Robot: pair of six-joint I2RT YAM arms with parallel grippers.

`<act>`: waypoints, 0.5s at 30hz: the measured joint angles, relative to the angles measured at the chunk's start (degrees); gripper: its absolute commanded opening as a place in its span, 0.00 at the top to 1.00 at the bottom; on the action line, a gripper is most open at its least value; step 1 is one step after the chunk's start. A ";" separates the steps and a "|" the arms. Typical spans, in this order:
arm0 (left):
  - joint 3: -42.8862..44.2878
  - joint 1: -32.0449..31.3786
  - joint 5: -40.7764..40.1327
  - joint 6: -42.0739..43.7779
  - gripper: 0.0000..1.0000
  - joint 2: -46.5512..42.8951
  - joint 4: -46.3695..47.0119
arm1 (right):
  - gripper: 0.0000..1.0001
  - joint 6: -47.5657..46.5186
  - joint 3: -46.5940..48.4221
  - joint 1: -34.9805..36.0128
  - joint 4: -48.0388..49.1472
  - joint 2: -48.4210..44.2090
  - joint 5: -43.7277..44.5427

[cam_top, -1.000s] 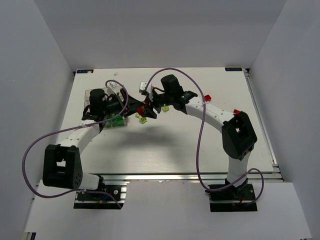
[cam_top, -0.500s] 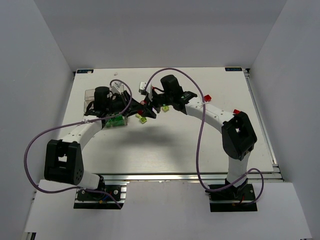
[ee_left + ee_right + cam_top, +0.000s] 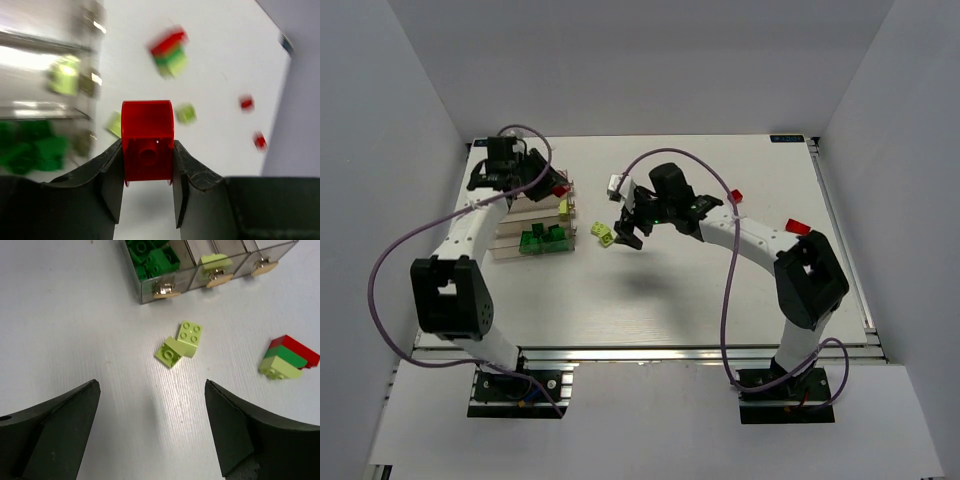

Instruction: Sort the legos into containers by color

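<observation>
My left gripper (image 3: 148,150) is shut on a red lego (image 3: 147,140), held above the far right corner of the clear compartment tray (image 3: 510,228); the top view shows the gripper (image 3: 552,187) and red lego (image 3: 561,190) there. The tray holds dark green legos (image 3: 542,240) (image 3: 152,260) and a lime lego (image 3: 563,208) (image 3: 215,260). My right gripper (image 3: 151,390) is open and empty above two lime legos (image 3: 180,342) lying on the table (image 3: 603,234). A red, green and lime stack (image 3: 287,360) lies to their right.
Two loose red legos (image 3: 736,196) (image 3: 797,226) lie on the right part of the table. A white piece (image 3: 615,185) sits beside the right arm's wrist. The tray's front wall (image 3: 200,280) faces the right gripper.
The left arm has swung back towards the far left, carrying the red lego over the tray. The right gripper has shifted a little to the right and has opened wider, letting go of the red lego.
</observation>
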 measured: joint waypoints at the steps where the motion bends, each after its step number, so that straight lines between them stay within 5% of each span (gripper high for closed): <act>1: 2.93 0.83 -3.39 -0.07 1.00 1.79 -2.05 | 0.11 0.04 -1.18 -0.20 0.13 -0.83 0.90; 10: 28.76 4.92 -26.71 -15.06 1.00 20.17 -21.03 | 0.11 1.51 -7.28 -2.82 1.86 -7.34 4.79; 15: 30.99 8.24 -31.47 -27.39 1.00 23.71 -25.92 | 0.11 2.12 -9.05 -4.02 2.08 -9.38 5.01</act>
